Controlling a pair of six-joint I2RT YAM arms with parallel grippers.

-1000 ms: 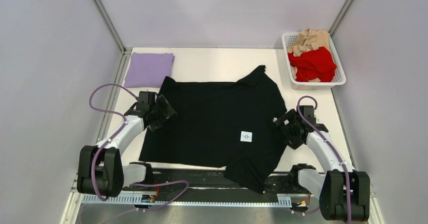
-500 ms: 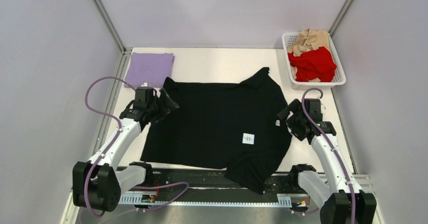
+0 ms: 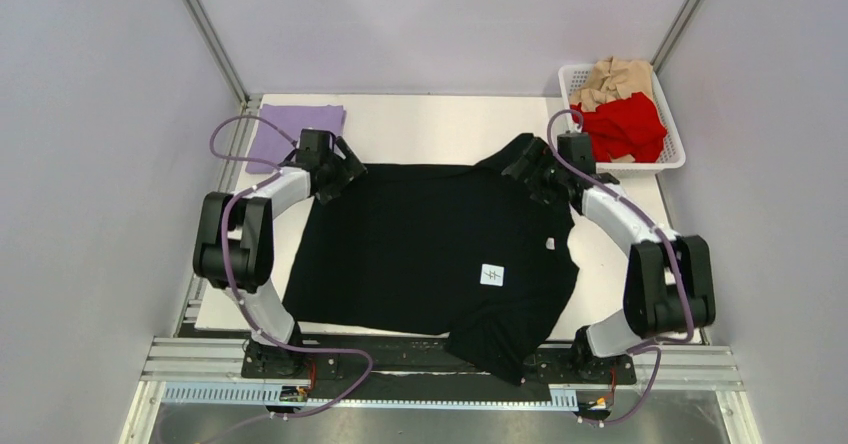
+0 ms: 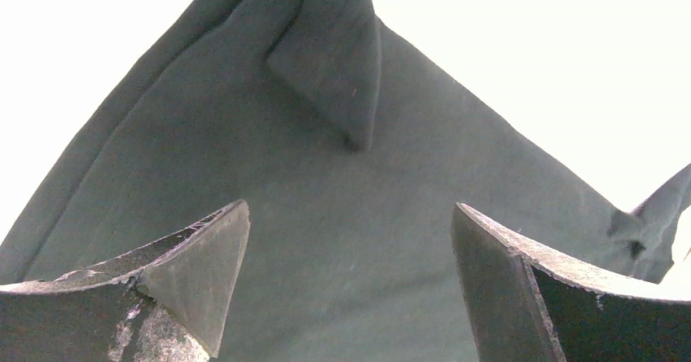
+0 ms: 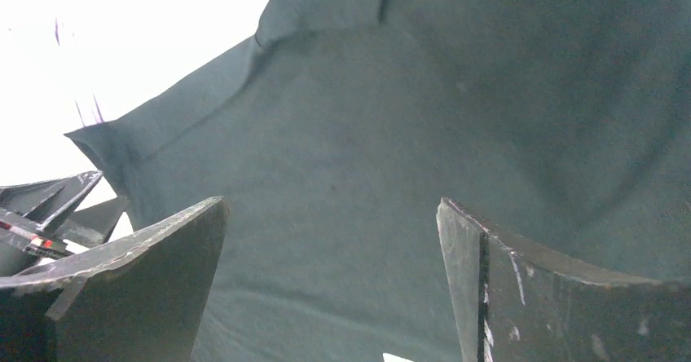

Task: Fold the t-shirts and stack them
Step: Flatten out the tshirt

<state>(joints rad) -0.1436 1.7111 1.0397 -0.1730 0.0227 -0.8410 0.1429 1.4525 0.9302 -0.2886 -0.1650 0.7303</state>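
Observation:
A large black t-shirt point(image 3: 430, 254) with a small white tag point(image 3: 489, 275) lies spread on the table. It fills the left wrist view point(image 4: 326, 240) and the right wrist view point(image 5: 367, 174). My left gripper point(image 3: 338, 176) is open over the shirt's far left corner. My right gripper point(image 3: 533, 172) is open over the far right corner, by a raised sleeve. Neither holds cloth. A folded lavender t-shirt point(image 3: 292, 132) lies at the far left. Red point(image 3: 620, 126) and tan point(image 3: 612, 78) t-shirts are bunched in a basket.
The white basket point(image 3: 672, 153) stands at the far right corner of the table. Grey walls and metal posts enclose the table. The black shirt's near sleeve point(image 3: 497, 349) hangs over the front rail.
Both arms have reached far forward from the shirt's side edges to its far corners. The shirt's far edge has shifted slightly. Both grippers stay open.

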